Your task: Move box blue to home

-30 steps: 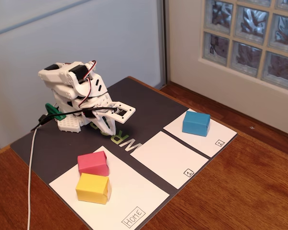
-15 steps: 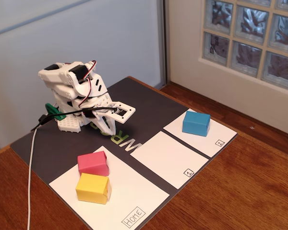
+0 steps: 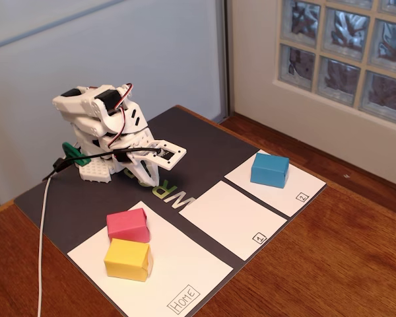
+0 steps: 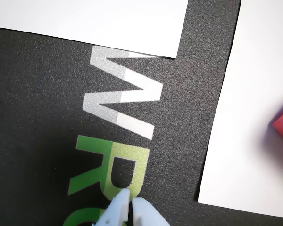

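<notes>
A matte dark mat (image 3: pixel 204 148) lies on a reddish wooden counter (image 3: pixel 343 257). It carries three smooth white rectangular panels. The largest, at about 7 o'clock in the fixed view, is home (image 3: pixel 191 264), with "HOME" handwritten in a small box at its near corner. The middle panel (image 3: pixel 228 218) bears a boxed "1", and the panel at 3 o'clock (image 3: pixel 297 181) bears a boxed "2".

The box blue (image 3: pixel 270 170), a plain-faced rectangular block, sits on the panel marked "2", well apart from home. A pink block (image 3: pixel 127 224) and a yellow block (image 3: pixel 127 259) rest on home, touching each other.

The white plastic arm is folded low over the mat at about 10 o'clock, with a white cable (image 3: pixel 42 231) trailing toward 7 o'clock. In the wrist view the end effector (image 4: pixel 129 201) enters from 6 o'clock, its pale tips pressed together and holding nothing, over grey and green letters printed on the finely grained mat: "W" and "R" can be read. A blurred pink corner shows at 3 o'clock on the white panel there.
</notes>
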### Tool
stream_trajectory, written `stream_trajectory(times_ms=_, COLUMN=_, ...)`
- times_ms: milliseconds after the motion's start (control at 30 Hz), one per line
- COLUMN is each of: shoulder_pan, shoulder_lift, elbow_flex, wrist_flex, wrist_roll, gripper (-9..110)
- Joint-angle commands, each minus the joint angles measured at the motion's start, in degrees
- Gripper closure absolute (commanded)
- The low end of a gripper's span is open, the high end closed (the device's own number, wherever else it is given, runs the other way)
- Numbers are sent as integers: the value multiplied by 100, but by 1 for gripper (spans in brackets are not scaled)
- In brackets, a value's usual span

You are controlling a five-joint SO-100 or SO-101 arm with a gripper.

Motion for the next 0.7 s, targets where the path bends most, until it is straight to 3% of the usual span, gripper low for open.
stream_trajectory(times_ms=0, shoulder_pan=18, shoulder_lift=290, elbow_flex=26, wrist_flex=325, wrist_roll=0, gripper=102)
stream_trajectory(times_ms=533, shoulder_pan=105, shoulder_lift=246, elbow_flex=-229, wrist_flex=88, wrist_roll=-624, gripper=102)
stream_trajectory(times_ms=667, shoulder_pan=70, shoulder_lift=-1521, elbow_flex=-1222, wrist_flex=-202, wrist_roll=-729, gripper=101)
